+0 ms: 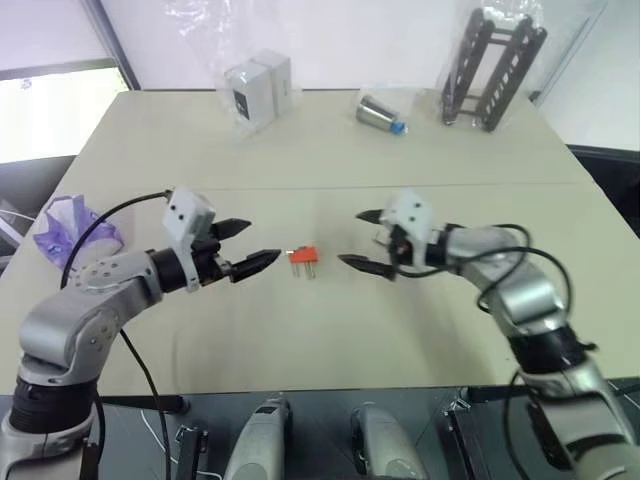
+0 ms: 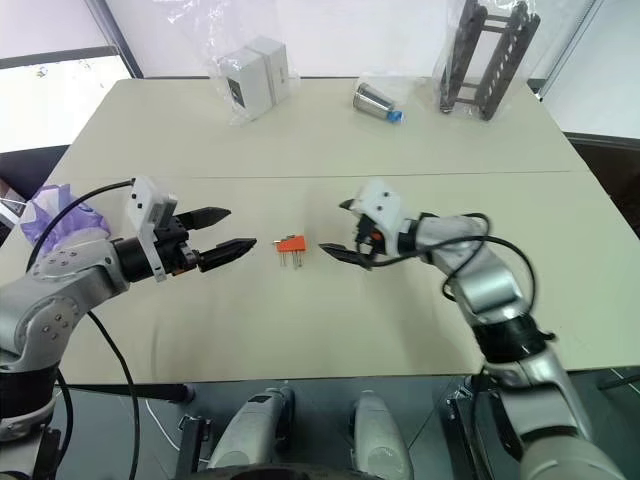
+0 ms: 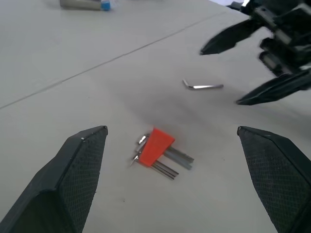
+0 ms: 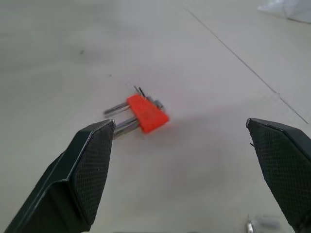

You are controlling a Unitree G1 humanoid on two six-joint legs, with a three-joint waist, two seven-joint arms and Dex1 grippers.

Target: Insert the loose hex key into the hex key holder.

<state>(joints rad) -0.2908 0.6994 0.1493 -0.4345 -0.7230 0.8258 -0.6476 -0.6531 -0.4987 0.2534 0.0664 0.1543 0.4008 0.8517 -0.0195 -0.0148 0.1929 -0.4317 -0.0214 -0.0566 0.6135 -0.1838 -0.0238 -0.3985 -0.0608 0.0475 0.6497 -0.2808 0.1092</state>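
Note:
The red-orange hex key holder (image 1: 304, 258) lies flat on the beige table (image 1: 330, 330), short metal keys sticking out of it. My left gripper (image 1: 260, 242) hovers just left of it, open and empty. On the holder's other side, my right gripper (image 1: 350, 238) faces it, also open and empty. The left wrist view has the holder (image 3: 156, 145) between my left fingers (image 3: 82, 170). Beyond it the loose hex key (image 3: 201, 87), a thin silvery L, lies on the table under the right gripper (image 3: 219, 76). The right wrist view looks straight at the holder (image 4: 147, 112).
At the table's far side stand a white box in a plastic bag (image 1: 258, 88), a metal cylinder with a blue cap (image 1: 380, 112) and a dark rack (image 1: 492, 68). A purple bundle (image 1: 70, 225) sits at the left edge. A seam crosses the tabletop behind the grippers.

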